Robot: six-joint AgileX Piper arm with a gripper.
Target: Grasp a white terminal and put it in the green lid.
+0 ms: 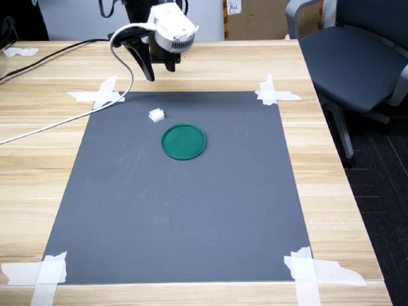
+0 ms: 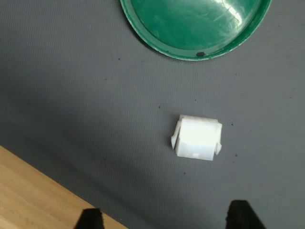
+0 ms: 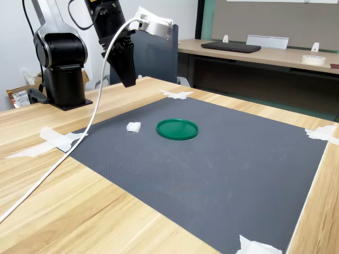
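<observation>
1. Wooden table (image 1: 357, 210) – I see it under everything.
2. Grey mat (image 1: 178, 210) – taped at corners w/ white tape strips (image 1: 274, 92).
3. Gripper (image 1: 160, 71) – hangs above mat's far edge, clear of all items; jaws apart, nothing btwn them, tips dark in wrist view.
4. Green lid (image 1: 183, 141) – flat on mat, empty.
5. White terminal (image 1: 157, 115) – on mat, near lid but not touching, to the first exterior view's left of it; also (image 2: 197, 138).
</observation>
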